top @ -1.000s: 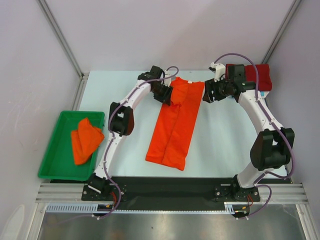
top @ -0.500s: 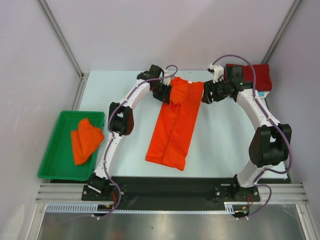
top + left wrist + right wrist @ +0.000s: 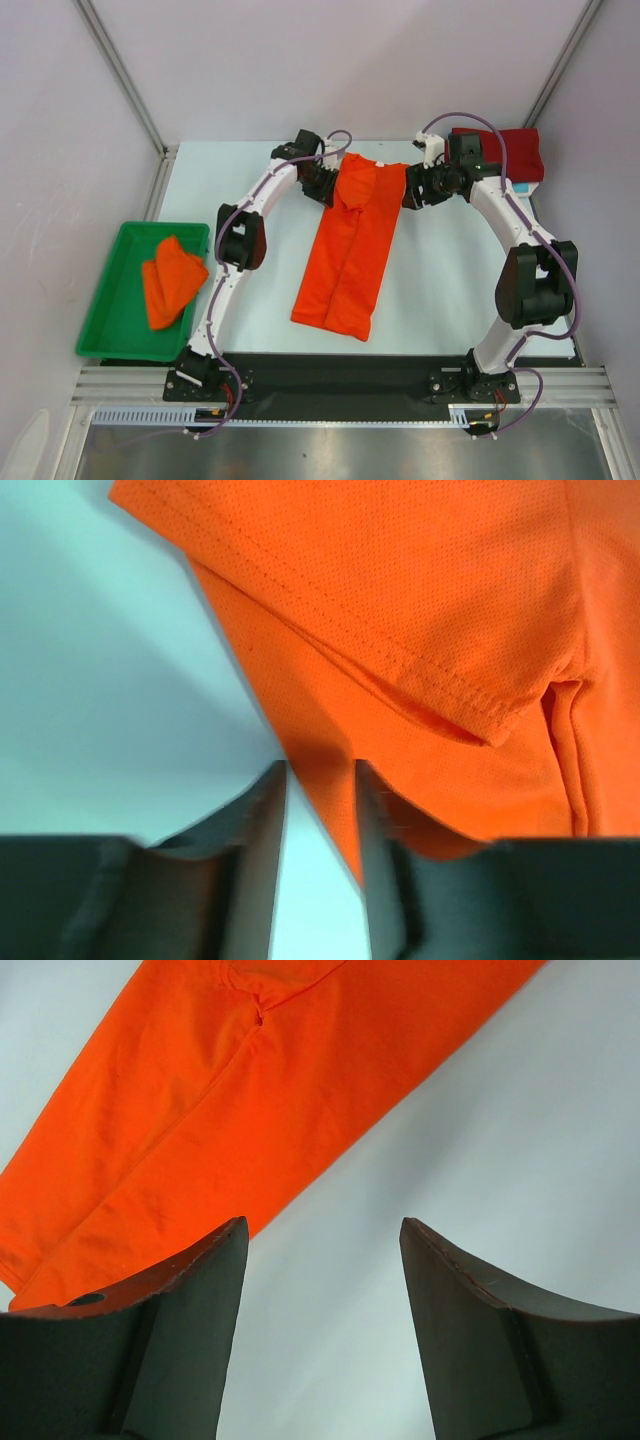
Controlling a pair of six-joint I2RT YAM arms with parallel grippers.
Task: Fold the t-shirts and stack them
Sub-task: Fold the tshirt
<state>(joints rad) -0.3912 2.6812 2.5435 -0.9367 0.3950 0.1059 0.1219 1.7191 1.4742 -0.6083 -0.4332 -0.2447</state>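
A bright orange t-shirt [image 3: 350,250], folded into a long strip, lies on the table from the far middle toward the near edge. Its left sleeve is folded over its top. My left gripper [image 3: 330,188] is at the shirt's far left corner. In the left wrist view its fingers [image 3: 320,780] stand a narrow gap apart, with the shirt's edge [image 3: 420,600] reaching between the tips and the table showing through. My right gripper [image 3: 408,195] is open and empty beside the shirt's far right corner. In the right wrist view [image 3: 325,1235] it is over bare table, with the shirt [image 3: 200,1110] to the left.
A dark red t-shirt [image 3: 515,150] lies folded at the far right corner, behind the right arm. A sliver of turquoise [image 3: 523,187] shows below it. A green tray [image 3: 110,300] at the left holds folded orange shirts [image 3: 170,280]. Walls enclose the table.
My right gripper has moved down slightly, beside the shirt's far right corner. My left gripper has shifted slightly toward the far left at the shirt's corner.
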